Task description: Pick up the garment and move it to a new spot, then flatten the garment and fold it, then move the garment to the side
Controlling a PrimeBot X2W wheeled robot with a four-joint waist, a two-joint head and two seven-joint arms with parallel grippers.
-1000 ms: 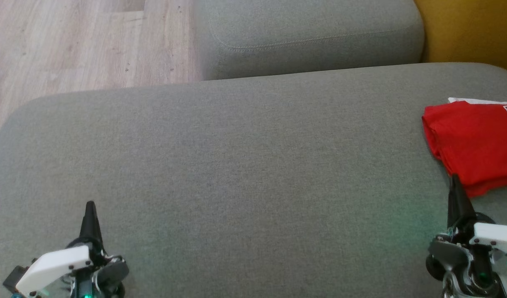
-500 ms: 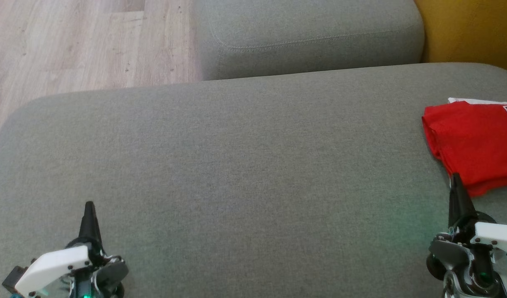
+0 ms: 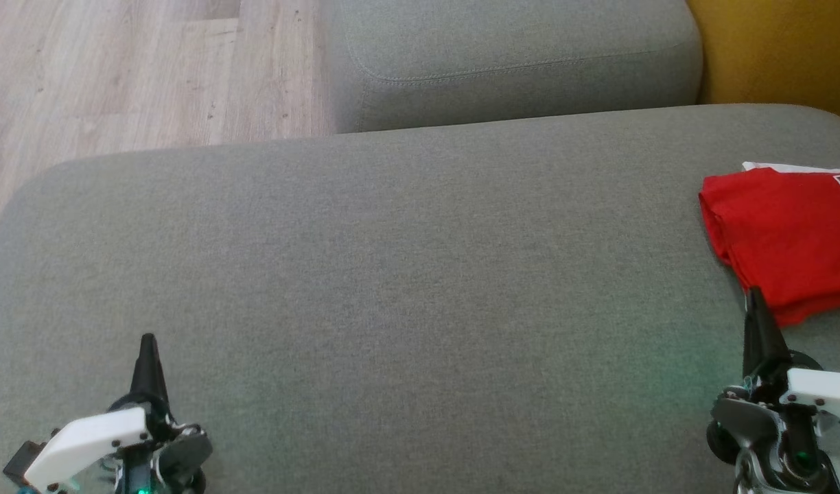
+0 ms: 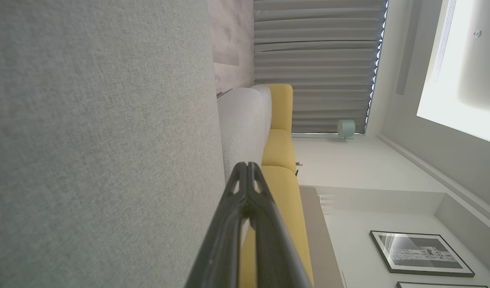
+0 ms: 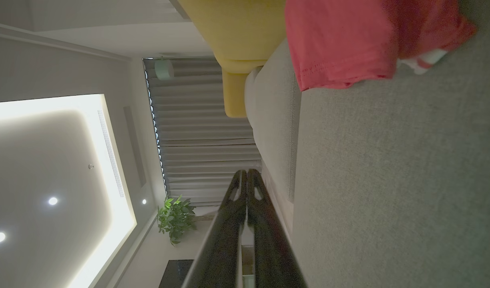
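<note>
The garment (image 3: 787, 233) is red with white trim and lies folded at the right edge of the grey sofa seat (image 3: 392, 274); the right wrist view has the garment (image 5: 349, 40) at its top. My right gripper (image 3: 755, 296) is shut and empty, its tip just at the garment's near edge in the head view. At the lower left, far from the garment, my left gripper (image 3: 148, 341) is shut on nothing. Both wrist views show the fingers pressed together: left gripper (image 4: 247, 165), right gripper (image 5: 246, 172).
A second grey cushion (image 3: 516, 62) lies beyond the seat, with a yellow cushion (image 3: 784, 48) at the far right. Wooden floor (image 3: 118, 75) shows at the upper left, past the seat's rounded edge.
</note>
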